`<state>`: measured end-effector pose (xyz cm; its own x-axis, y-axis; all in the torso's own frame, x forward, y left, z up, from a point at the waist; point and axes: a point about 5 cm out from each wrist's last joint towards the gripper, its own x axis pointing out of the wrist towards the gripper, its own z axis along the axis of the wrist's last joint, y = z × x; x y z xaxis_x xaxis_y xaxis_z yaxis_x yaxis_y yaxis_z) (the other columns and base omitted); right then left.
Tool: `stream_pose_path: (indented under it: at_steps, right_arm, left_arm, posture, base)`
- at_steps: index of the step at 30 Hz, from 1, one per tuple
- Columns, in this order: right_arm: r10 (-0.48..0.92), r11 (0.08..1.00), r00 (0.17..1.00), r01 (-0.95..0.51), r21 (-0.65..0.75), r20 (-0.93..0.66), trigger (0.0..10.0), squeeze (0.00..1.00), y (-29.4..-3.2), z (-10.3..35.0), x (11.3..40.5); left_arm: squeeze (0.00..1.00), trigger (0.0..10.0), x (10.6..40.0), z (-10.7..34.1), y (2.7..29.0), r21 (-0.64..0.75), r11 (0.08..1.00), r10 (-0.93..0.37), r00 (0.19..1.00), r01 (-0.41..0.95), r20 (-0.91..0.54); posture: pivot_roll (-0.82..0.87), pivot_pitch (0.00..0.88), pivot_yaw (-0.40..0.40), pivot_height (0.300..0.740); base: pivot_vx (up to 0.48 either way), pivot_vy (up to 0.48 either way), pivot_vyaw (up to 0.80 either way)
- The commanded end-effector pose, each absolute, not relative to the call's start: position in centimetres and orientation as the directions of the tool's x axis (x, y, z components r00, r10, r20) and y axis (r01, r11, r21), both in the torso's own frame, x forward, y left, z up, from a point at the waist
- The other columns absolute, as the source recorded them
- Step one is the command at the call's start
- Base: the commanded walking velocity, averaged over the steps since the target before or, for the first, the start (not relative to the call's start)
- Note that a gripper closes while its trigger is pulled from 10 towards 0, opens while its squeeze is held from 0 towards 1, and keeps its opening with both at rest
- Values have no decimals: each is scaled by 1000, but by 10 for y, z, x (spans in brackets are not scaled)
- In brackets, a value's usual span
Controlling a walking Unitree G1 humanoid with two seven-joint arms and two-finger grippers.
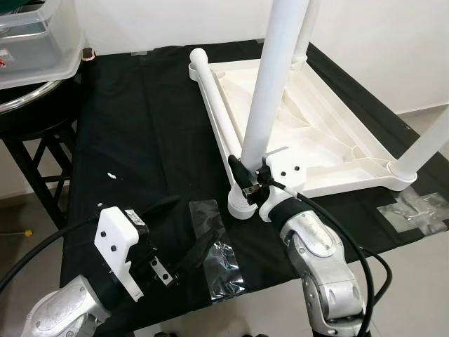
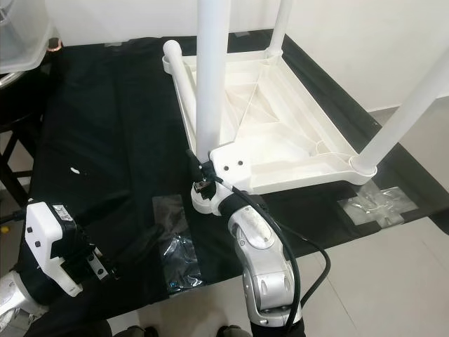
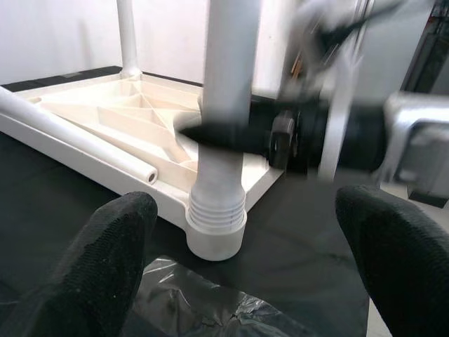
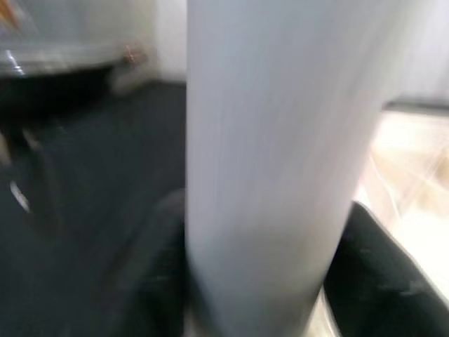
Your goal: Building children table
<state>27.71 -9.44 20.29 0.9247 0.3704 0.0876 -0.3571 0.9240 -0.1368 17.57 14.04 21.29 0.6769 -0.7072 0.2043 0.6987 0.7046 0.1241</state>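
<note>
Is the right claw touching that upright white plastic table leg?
Touching: in the right wrist view the right claw has both black fingers pressed against the white leg.

Open black cloth [image 1: 140,119] left of upturned tabletop [image 1: 309,133] — upright legs [image 1: 270,77], loose leg [image 1: 214,105] block the right
</note>
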Motion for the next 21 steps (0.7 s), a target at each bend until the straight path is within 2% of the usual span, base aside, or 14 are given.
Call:
stream_pose_path:
  at_steps: [1,6,8,9,10,11,12,14,17,19,21]
  right_arm:
    - [360,928,933,-355,-109,26,10000,1000,-103,192,280]
    - [415,907,908,-407,-103,64,10000,1000,-103,201,283]
    - [597,798,799,-584,-145,69,10000,1000,-103,215,287]
    - [597,798,799,-584,-145,69,10000,1000,-103,215,287]
    - [743,662,668,-720,-207,51,10000,0,-106,230,292]
    - [790,599,612,-760,-251,33,10000,0,-109,237,294]
    - [790,599,612,-760,-251,33,10000,0,-109,237,294]
    - [858,483,514,-814,-322,-12,10000,0,-116,247,297]
    - [882,434,471,-835,-337,-30,10000,0,-121,253,302]
    - [914,368,404,-864,-344,-37,10000,0,-130,270,316]
    - [922,354,386,-871,-340,-30,10000,0,-133,276,320]
  left_arm:
    - [0,10000,176,209,140,113,705,-707,680,700,197]
    - [0,10000,176,208,140,113,705,-706,680,700,195]
    - [0,10000,176,208,139,113,705,-706,680,700,195]
    - [0,10000,176,208,139,113,705,-706,680,700,195]
    - [0,10000,176,208,139,111,705,-706,680,700,198]
    - [0,10000,175,208,138,111,705,-706,680,700,199]
    - [0,10000,175,208,138,111,705,-706,680,700,199]
    - [0,10000,175,208,139,111,707,-704,682,698,200]
    - [0,10000,175,208,139,111,710,-701,684,695,200]
    - [0,10000,174,208,141,115,717,-695,692,688,197]
    - [0,10000,173,208,142,116,720,-692,694,685,197]
  posture:
    - [49,233,-49,740]
    - [49,233,-46,740]
    - [49,236,-51,740]
    - [49,236,-51,740]
    - [51,238,-53,740]
    - [57,239,-56,740]
    - [57,239,-56,740]
    - [59,239,-57,740]
    - [64,241,-60,740]
    - [75,244,-69,740]
    - [75,244,-69,740]
  base:
    - [0,0,0]
    - [0,0,0]
    - [0,0,0]
    - [0,0,0]
    - [0,0,0]
    - [0,0,0]
    - [0,0,0]
    - [0,0,0]
    - [0,0,0]
    - [0,0,0]
    - [0,0,0]
